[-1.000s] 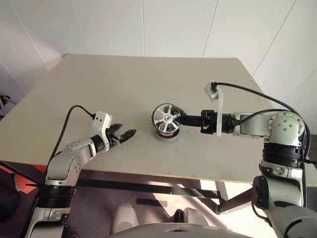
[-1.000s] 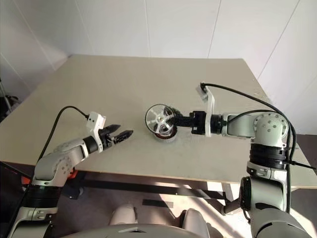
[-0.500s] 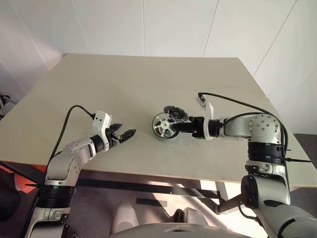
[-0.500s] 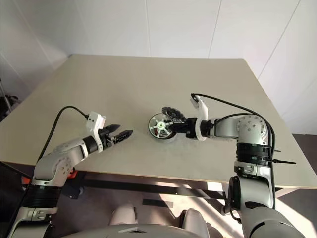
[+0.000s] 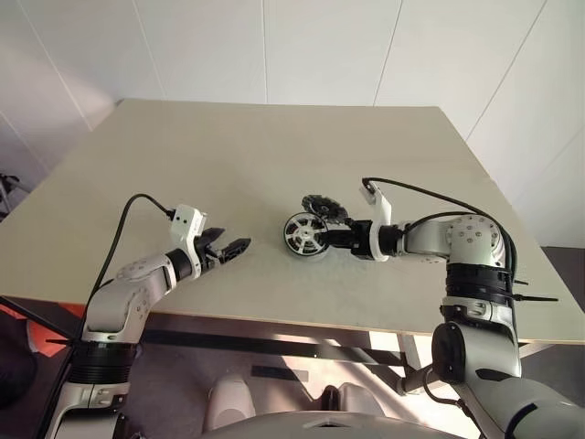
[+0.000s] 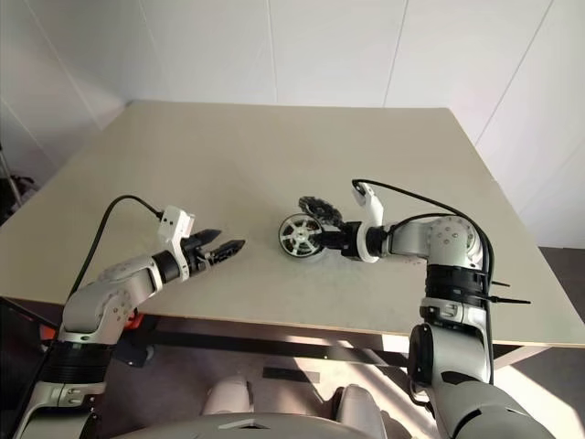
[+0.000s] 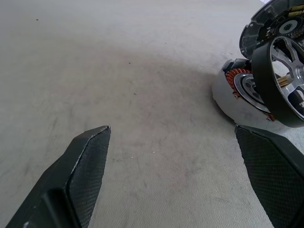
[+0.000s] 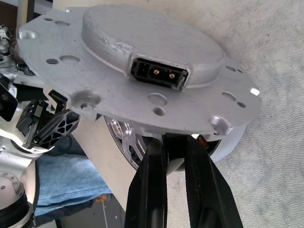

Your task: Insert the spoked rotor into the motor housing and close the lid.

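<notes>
Left wrist view – spoked rotor point(image 7: 285, 76) tilted against motor housing point(image 7: 235, 88); lid point(image 7: 266, 23) open

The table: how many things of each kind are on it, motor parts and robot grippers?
Spoked rotor: 1
Motor housing with lid: 1
Grippers: 2, left gripper and right gripper
Total: 4

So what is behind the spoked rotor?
A dark round part lies behind the rotor, which the right gripper holds. The rotor covers that part's near edge.
</notes>
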### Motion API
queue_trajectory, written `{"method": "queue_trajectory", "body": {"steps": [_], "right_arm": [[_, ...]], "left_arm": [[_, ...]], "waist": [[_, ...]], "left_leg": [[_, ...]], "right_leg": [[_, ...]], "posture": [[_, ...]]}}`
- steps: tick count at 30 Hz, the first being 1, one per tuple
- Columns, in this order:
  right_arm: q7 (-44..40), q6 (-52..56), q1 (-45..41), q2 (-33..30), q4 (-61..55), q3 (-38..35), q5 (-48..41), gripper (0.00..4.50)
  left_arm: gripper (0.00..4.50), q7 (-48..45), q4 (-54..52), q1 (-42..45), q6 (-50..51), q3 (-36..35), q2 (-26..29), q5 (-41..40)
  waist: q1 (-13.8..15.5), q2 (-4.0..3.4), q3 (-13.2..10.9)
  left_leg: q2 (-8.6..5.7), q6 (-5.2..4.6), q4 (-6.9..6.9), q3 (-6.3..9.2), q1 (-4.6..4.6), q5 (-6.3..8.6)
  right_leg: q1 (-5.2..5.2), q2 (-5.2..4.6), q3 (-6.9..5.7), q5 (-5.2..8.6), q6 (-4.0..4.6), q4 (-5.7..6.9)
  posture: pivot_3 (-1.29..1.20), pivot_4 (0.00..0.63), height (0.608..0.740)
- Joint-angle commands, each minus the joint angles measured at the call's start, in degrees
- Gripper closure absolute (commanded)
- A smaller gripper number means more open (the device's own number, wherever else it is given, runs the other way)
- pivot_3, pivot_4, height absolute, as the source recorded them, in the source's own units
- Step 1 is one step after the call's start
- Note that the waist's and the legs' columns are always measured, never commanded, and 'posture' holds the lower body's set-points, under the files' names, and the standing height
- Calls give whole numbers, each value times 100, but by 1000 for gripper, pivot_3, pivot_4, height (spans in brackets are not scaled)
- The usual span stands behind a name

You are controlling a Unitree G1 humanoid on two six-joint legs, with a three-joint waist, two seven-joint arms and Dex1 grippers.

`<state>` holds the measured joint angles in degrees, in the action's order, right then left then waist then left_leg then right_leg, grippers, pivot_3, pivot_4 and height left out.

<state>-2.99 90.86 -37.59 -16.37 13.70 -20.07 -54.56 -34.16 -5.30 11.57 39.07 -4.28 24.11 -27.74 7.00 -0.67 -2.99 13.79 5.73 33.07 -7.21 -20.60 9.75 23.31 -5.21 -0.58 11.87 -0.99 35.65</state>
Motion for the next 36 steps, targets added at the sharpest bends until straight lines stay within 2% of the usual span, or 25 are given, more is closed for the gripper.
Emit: {"method": "queue_trajectory", "body": {"steps": [1, 9, 20, 25, 30, 33, 36], "right_arm": [[-4, 14, -152, 30, -126, -160, 226, 4281], [-22, 60, -321, 67, -16, -405, 554, 4281], [-447, 163, -382, 59, -382, -382, 741, 740], [-854, 164, -251, -81, -641, -153, 582, 740], [-1543, -63, 101, -407, -1451, 577, 549, 740], [-1712, -258, 218, -445, -1584, 772, 667, 740], [-1810, -448, 264, -489, -1647, 916, 795, 1658]], "left_arm": [[68, 1, -183, 53, -88, -100, 40, -17], [68, -7, -258, -1, -67, -110, 37, -54], [68, -1, -268, -21, -40, -82, 24, -55], [68, -4, -261, -5, -27, -80, 32, -54], [68, -9, -229, 17, -27, -66, 33, -42], [68, -11, -215, 36, -28, -58, 32, -35], [68, -17, -201, 36, -42, -60, 34, -30]], "waist": [[0, 0, 0], [0, 0, 0], [6, -1, 0], [7, -1, -1], [14, -1, -1], [11, -1, -1], [-6, -1, 0]], "left_leg": [[0, 1, 0, 0, 0, 0], [-1, 5, 0, 0, 5, -3], [0, 21, -9, 0, 2, -12], [0, 15, -16, 0, -4, -9], [0, 10, -17, 0, -4, -6], [0, 10, -17, 0, -2, -6], [0, 11, -16, -1, 1, -6]], "right_leg": [[0, 0, 0, 0, 0, 1], [-1, 0, 1, -1, -1, 2], [2, 0, 1, -1, -3, 1], [4, 1, 0, -21, 30, -9], [3, 0, 0, -21, 30, -14], [1, 1, 0, -17, 23, -14], [1, 1, 1, -2, 0, -13]], "posture": [[0, 0, 740], [0, 0, 740], [0, 0, 740], [0, 0, 740], [0, 0, 740], [0, 0, 740], [0, 0, 740]]}}
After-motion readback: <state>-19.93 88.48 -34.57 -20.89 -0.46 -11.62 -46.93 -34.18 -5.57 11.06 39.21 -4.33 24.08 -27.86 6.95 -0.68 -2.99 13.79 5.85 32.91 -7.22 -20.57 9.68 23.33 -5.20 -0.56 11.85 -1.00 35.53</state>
